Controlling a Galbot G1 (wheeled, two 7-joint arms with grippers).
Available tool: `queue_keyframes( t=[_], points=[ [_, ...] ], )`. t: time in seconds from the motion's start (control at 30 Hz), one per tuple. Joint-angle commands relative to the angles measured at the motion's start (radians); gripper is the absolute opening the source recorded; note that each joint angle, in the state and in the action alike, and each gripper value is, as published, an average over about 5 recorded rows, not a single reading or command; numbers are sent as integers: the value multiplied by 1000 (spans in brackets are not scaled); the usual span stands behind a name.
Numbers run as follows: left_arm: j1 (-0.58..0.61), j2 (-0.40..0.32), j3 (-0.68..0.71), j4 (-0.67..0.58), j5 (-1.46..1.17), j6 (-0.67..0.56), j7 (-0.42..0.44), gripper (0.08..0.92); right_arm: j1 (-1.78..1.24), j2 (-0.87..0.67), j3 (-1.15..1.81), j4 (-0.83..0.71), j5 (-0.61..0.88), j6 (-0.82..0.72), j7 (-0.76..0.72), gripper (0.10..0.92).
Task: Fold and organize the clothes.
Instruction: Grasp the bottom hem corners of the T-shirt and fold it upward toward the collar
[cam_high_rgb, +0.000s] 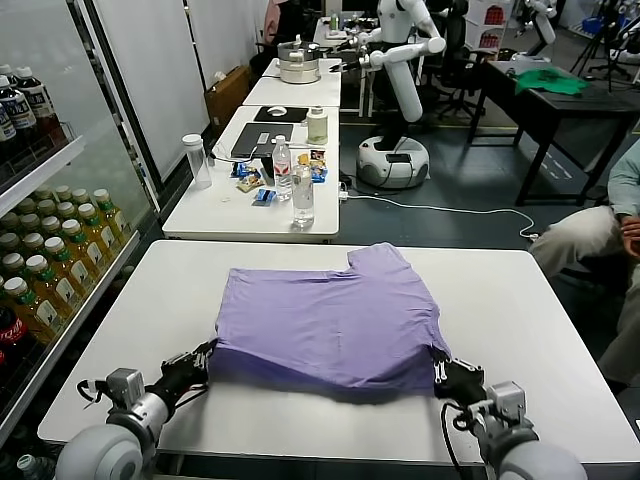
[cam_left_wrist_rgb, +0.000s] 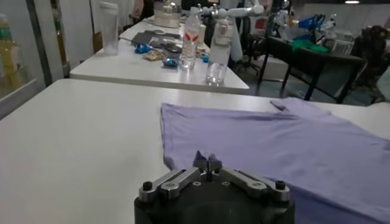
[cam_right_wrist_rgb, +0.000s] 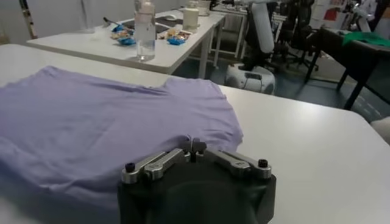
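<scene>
A lavender T-shirt (cam_high_rgb: 330, 325) lies plain side up in the middle of the white table (cam_high_rgb: 540, 330), one sleeve pointing to the far side. My left gripper (cam_high_rgb: 208, 352) is at the shirt's near left corner, shut on the hem. My right gripper (cam_high_rgb: 438, 370) is at the near right corner, shut on the shoulder end. The near edge sits slightly raised between them. In the left wrist view my closed gripper (cam_left_wrist_rgb: 207, 162) meets the cloth (cam_left_wrist_rgb: 292, 146). In the right wrist view my closed gripper (cam_right_wrist_rgb: 193, 146) pinches the cloth's edge (cam_right_wrist_rgb: 91, 115).
A second white table (cam_high_rgb: 215, 215) behind holds water bottles (cam_high_rgb: 303, 195), a tall container (cam_high_rgb: 196, 160) and snacks. A drinks fridge (cam_high_rgb: 50, 260) stands at the left. A seated person (cam_high_rgb: 600, 240) is at the right. Another robot (cam_high_rgb: 400, 80) and a green cloth (cam_high_rgb: 550, 82) are far back.
</scene>
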Motion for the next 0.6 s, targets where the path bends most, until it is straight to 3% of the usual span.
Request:
queue_keyframes(
  t=[0.03, 0.5, 0.6],
  points=[
    [-112, -10, 16, 147, -3, 7, 38, 87, 129, 9, -57, -105, 11, -17, 8, 112],
    [-122, -13, 27, 178, 46, 3, 45, 87, 171, 32, -81, -180, -21, -16, 18, 113],
    [-125, -16, 26, 189, 63, -7, 49, 89, 170, 53, -83, -199, -37, -10, 21, 153]
  ],
)
